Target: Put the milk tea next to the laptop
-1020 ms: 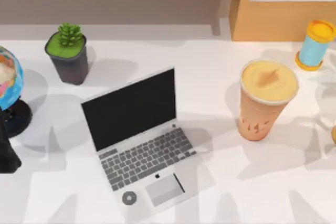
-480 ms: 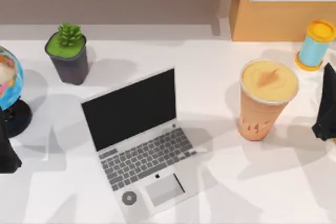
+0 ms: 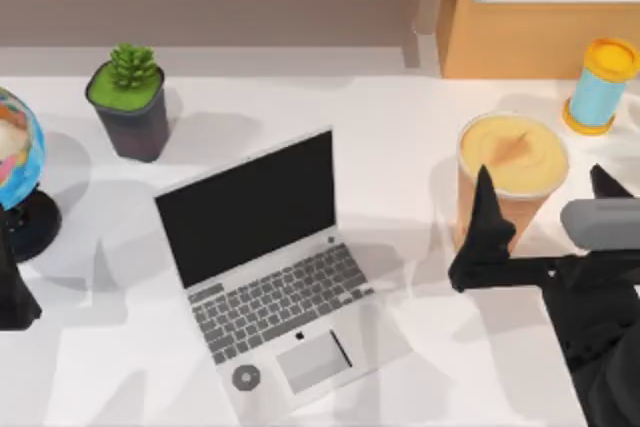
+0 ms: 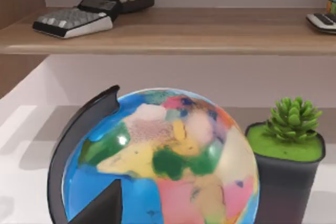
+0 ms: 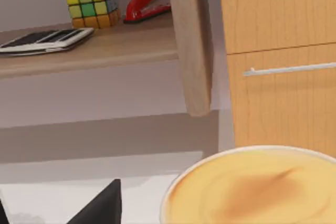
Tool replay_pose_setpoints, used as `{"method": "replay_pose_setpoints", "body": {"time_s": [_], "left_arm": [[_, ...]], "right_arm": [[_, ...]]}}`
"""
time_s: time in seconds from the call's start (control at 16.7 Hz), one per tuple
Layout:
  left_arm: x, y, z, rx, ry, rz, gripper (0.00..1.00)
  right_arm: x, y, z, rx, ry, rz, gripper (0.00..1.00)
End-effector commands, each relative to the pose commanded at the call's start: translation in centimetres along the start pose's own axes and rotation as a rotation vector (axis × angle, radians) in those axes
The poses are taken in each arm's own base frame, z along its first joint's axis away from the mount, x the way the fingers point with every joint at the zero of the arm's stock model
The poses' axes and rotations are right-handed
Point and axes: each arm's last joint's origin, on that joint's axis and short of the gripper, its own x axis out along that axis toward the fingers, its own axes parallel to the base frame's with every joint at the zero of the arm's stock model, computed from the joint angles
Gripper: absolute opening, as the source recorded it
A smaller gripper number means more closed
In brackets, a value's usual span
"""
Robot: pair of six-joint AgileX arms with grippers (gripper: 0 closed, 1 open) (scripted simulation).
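Right end effector [image 3: 545,187] has advanced from the table's right edge; its fingers now stand spread near the milk tea [image 3: 505,172], which remains upright, well right of the laptop [image 3: 265,272]. Left end effector [image 3: 12,292] unchanged at left edge.

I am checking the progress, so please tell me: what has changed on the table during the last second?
The right pincer came in from the table's right side and now stands open near the tall clear cup of peach-orange milk tea; no grip shows yet. The cup, the slim silver laptop and the left pincer, parked at the left edge, stayed in place.
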Motion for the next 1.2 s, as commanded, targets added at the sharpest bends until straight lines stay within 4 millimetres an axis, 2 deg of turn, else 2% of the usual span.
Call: {"method": "replay_pose_setpoints", "body": {"time_s": [0.24,0.42,0.84,1.02,1.2], "left_arm": [[0.0,0.0,0.0,0.0,0.0,0.0,1.0],[0.0,0.0,0.0,0.0,0.0,0.0,1.0],[0.0,0.0,0.0,0.0,0.0,0.0,1.0],[0.0,0.0,0.0,0.0,0.0,0.0,1.0],[0.0,0.0,0.0,0.0,0.0,0.0,1.0]], "right_arm": [[-0.7,1.3,-4.3,-0.087,0.068,-0.084,1.0],[-1.2,1.5,-6.3,-0.147,0.095,-0.134,1.0],[-1.2,1.3,-6.8,-0.167,0.103,-0.15,1.0],[0.6,1.5,-6.8,-0.164,0.101,-0.148,1.0],[3.7,1.0,-7.1,-0.164,0.101,-0.149,1.0]]}}
